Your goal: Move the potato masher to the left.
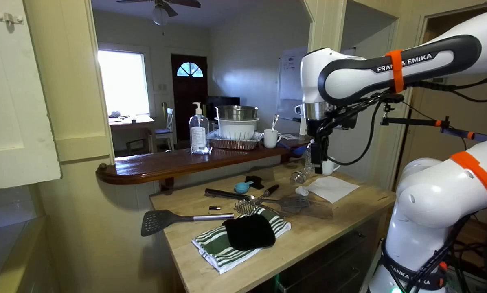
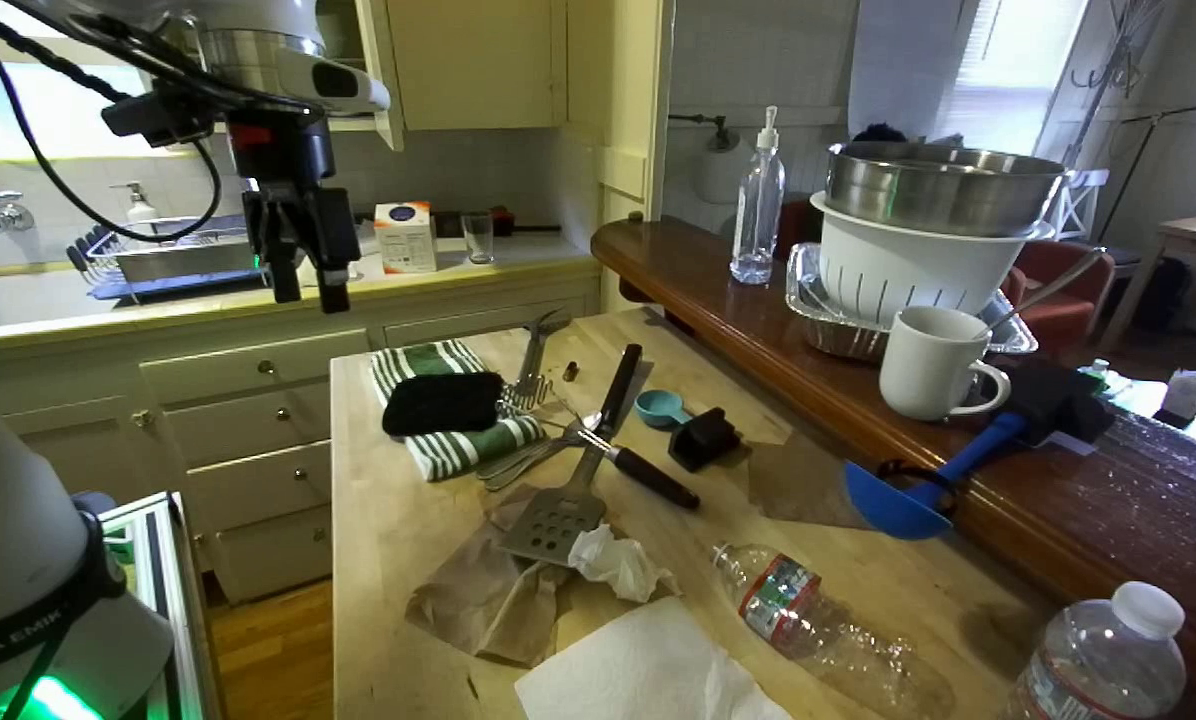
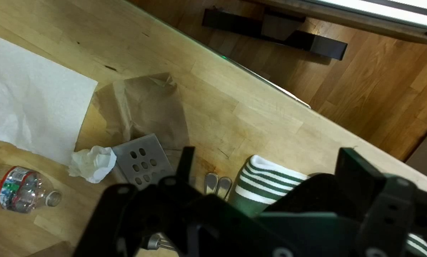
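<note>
Black, your pincer (image 2: pixel 307 287) hangs with jaws spread wide at the upper left of an exterior view; near that frame's centre, your potato masher (image 2: pixel 655 479) crosses a slotted spatula (image 2: pixel 556 520) on the counter (image 2: pixel 378 600).

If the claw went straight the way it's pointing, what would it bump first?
Pointing down, the claw would probably meet the wooden tabletop first, though depth is unclear and it might catch the striped towel.
</note>
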`<action>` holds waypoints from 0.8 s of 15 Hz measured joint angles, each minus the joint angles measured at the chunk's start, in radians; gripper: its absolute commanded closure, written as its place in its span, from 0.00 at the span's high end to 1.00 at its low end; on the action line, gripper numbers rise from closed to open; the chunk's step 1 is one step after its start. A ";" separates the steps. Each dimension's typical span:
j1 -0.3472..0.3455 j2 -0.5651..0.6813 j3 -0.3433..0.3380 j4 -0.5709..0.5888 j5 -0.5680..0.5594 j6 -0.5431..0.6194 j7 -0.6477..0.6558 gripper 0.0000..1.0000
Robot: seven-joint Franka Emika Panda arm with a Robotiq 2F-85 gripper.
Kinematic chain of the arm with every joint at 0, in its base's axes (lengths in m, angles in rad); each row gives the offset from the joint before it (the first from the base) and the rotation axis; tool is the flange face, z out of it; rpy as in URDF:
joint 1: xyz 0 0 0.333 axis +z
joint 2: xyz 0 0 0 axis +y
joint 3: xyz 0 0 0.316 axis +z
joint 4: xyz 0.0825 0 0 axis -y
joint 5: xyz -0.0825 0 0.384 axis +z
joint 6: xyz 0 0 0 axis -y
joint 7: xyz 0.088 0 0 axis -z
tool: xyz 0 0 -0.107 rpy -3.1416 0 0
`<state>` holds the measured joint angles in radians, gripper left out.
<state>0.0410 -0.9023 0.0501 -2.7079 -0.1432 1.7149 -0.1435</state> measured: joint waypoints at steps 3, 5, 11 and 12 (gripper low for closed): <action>0.016 0.045 -0.004 0.000 0.021 0.118 0.005 1.00; 0.030 0.117 -0.004 0.002 0.038 0.260 0.022 1.00; 0.016 0.457 -0.005 0.111 0.054 0.470 0.100 1.00; 0.016 0.518 -0.005 0.151 0.060 0.470 0.105 1.00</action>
<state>0.0565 -0.3844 0.0449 -2.5570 -0.0835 2.1845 -0.0384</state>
